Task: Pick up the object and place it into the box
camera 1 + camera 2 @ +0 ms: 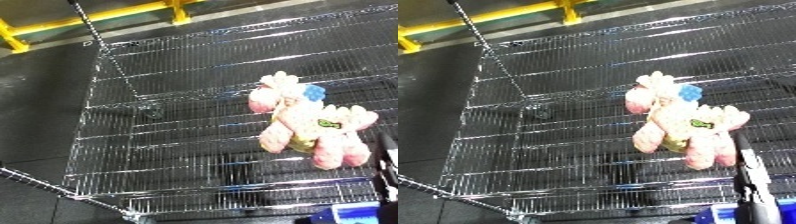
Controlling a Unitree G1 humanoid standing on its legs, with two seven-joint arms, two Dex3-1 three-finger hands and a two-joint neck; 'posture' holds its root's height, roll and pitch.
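A pink plush toy (313, 125) with cream patches, a blue bow and a small green tag lies on its side on a wire shelf (178, 130), toward the right. My right hand (746, 167) comes in at the lower right edge. A straight black finger shows, reaching up beside the toy's lower leg and holding nothing. I cannot tell whether it touches the toy. A corner of my right hand's blue housing (345, 215) shows at the bottom right, below the shelf's front edge. My left hand is out of sight.
The wire shelf has a raised rim and thin corner posts (89, 25). Dark floor lies to the left and behind. A yellow rail (98, 15) runs along the top left.
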